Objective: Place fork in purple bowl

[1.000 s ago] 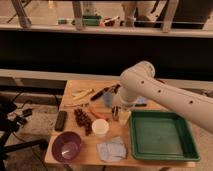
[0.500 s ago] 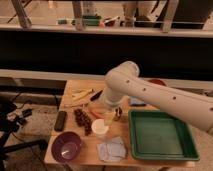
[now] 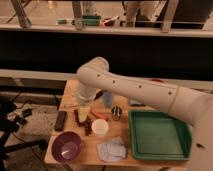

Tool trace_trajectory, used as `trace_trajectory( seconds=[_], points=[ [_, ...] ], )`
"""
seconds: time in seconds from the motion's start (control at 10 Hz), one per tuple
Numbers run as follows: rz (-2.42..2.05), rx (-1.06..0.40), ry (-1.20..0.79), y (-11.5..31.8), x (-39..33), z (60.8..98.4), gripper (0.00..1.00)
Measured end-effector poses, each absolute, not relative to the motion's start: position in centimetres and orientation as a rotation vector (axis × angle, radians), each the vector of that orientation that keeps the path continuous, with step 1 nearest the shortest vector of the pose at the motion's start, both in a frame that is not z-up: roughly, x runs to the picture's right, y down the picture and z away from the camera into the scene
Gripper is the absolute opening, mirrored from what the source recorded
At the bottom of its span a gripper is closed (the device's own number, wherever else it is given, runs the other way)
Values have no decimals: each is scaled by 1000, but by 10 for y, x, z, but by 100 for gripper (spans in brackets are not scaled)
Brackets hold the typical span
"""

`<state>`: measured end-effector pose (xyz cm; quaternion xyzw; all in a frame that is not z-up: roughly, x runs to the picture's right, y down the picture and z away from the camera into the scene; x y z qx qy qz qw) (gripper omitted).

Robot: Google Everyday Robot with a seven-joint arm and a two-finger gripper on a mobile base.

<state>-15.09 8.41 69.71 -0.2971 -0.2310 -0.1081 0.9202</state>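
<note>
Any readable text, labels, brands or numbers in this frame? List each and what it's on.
No text can be read anywhere in this view.
Packet near the front edge of the table: any print is too blurred to read.
Small can: no label readable.
White arm and gripper, high over the table's left side behind the purple bowl: no markings visible.

I count one glossy purple round bowl (image 3: 67, 147), one white cup (image 3: 100, 128), one green rectangular tray (image 3: 158, 136), one crumpled pale-blue cloth (image 3: 112, 149) and one flat black bar (image 3: 60, 120) on one wooden desk (image 3: 68, 100). My one end effector (image 3: 83, 111) hangs above its left half, jaws apart.
</note>
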Motion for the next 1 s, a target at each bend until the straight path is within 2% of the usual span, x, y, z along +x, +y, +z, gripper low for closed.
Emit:
trace_trajectory(
  seconds=[0.7, 1.0],
  points=[
    [-226, -619, -488, 82, -163, 702, 80],
    [-243, -638, -508, 84, -187, 720, 80]
  ],
)
